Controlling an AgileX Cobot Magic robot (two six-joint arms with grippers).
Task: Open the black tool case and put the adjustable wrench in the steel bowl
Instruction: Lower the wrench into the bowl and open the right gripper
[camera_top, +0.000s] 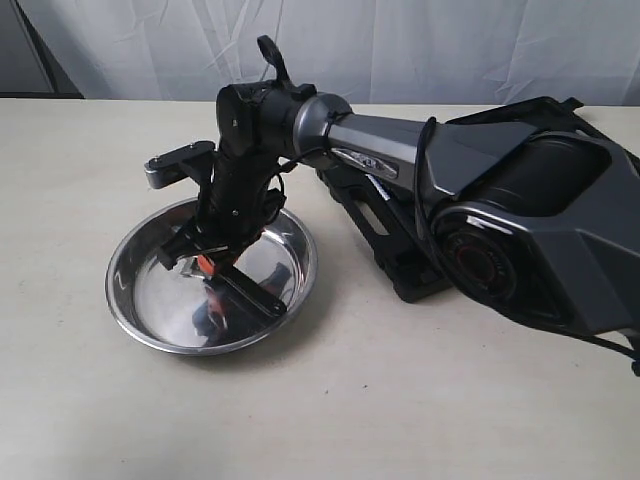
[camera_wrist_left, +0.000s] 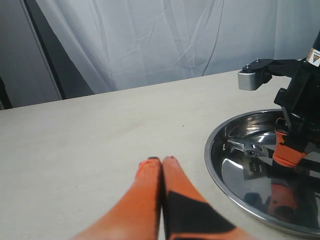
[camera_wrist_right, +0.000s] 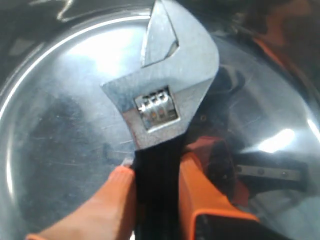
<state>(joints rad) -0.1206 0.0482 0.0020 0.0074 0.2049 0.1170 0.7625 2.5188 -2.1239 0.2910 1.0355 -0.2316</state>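
Note:
The steel bowl (camera_top: 140, 292) sits on the table at the left. My right gripper (camera_top: 200, 262) reaches down into it from the right, shut on the adjustable wrench's black handle. In the right wrist view the adjustable wrench (camera_wrist_right: 160, 100) shows its silver jaw head just over the bowl's (camera_wrist_right: 60, 115) shiny bottom, with my right gripper (camera_wrist_right: 157, 167) pinching the handle between orange fingers (camera_wrist_right: 205, 190). The left wrist view shows the wrench head (camera_wrist_left: 245, 146) low inside the bowl (camera_wrist_left: 235, 192). My left gripper (camera_wrist_left: 161, 160) is shut and empty, over bare table beside the bowl.
The black tool case (camera_top: 385, 240) lies behind the bowl to the right, mostly hidden by the right arm's large grey body (camera_top: 530, 230). A white curtain hangs behind the table. Bare tabletop lies in front of the bowl and to its left.

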